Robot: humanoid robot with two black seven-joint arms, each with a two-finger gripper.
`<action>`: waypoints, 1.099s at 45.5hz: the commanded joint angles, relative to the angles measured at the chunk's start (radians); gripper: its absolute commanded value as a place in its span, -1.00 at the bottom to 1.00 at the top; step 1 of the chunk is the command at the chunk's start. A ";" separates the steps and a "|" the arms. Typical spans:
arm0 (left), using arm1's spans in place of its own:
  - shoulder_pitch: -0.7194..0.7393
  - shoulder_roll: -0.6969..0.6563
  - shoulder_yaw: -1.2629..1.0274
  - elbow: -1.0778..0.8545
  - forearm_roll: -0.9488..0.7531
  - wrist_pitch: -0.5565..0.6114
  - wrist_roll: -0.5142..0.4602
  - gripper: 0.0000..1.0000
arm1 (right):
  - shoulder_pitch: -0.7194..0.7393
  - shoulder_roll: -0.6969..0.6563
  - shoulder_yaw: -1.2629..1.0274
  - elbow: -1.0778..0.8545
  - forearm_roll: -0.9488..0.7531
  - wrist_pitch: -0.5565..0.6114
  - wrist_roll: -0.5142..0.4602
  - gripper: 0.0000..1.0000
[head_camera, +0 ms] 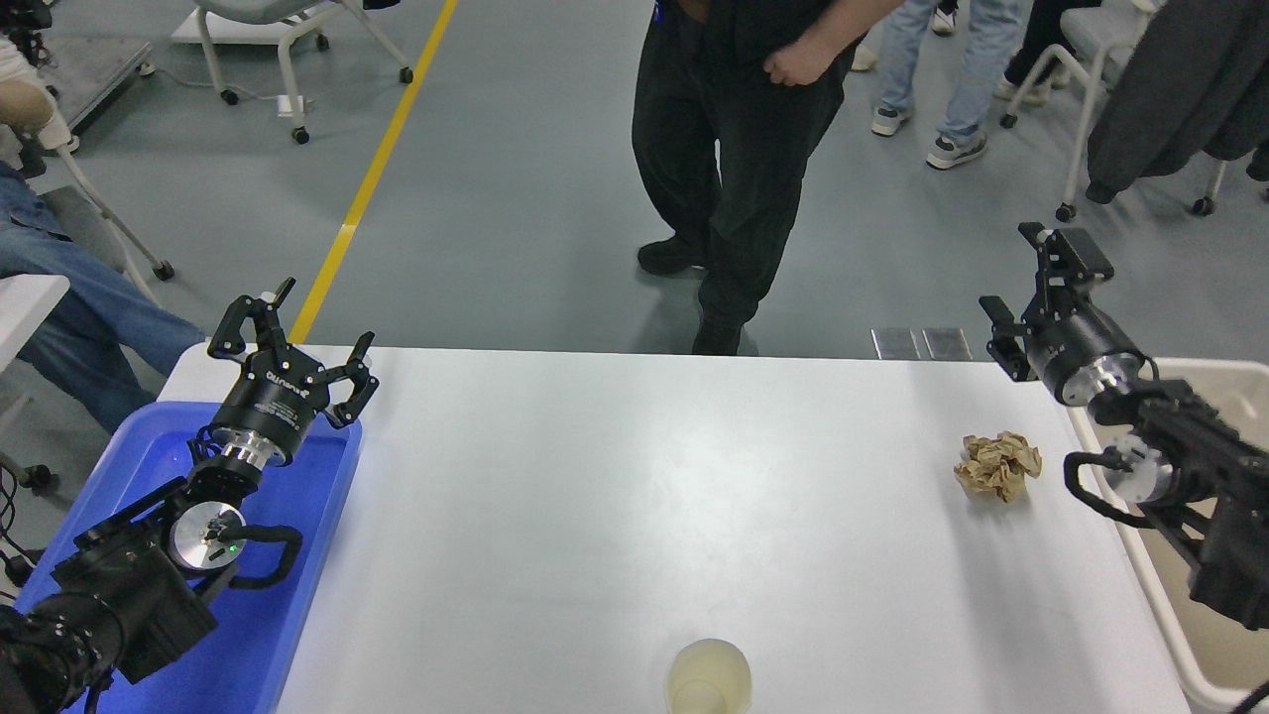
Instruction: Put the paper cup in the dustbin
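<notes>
The paper cup [708, 676] stands upright at the table's near edge, a little right of centre, its cream inside showing. The beige dustbin [1155, 585] stands at the table's right end, partly hidden by my right arm. My right gripper [1021, 278] is open and empty, raised above the table's far right corner, far from the cup. My left gripper [297, 332] is open and empty, parked over the far end of the blue tray [297, 595].
A crumpled brown paper ball [998, 464] lies on the white table [634, 496] near the bin. A person in black [734, 149] stands just beyond the far edge. Chairs and other people are further back.
</notes>
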 commanded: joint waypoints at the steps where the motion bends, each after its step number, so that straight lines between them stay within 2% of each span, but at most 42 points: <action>1: 0.000 0.000 0.000 0.001 0.000 0.000 0.000 1.00 | 0.169 -0.118 -0.265 0.108 -0.077 0.041 0.001 0.99; 9: 0.000 0.000 0.000 0.001 0.000 0.000 0.000 1.00 | 0.221 -0.224 -0.316 0.310 -0.320 0.089 0.001 0.99; 18: 0.000 0.000 0.000 0.000 0.000 0.000 0.000 1.00 | 0.232 -0.324 -0.318 0.482 -0.595 0.211 0.003 0.99; 29: 0.000 0.000 0.000 0.000 -0.001 0.000 0.000 1.00 | 0.255 -0.446 -0.370 0.658 -0.753 0.354 0.003 0.99; 36: 0.000 0.000 0.000 0.000 0.000 0.000 0.000 1.00 | 0.298 -0.522 -0.452 0.764 -0.810 0.406 0.001 0.99; 50: 0.000 0.000 0.000 0.000 0.000 0.000 0.000 1.00 | 0.467 -0.535 -0.618 0.809 -0.988 0.520 -0.014 0.99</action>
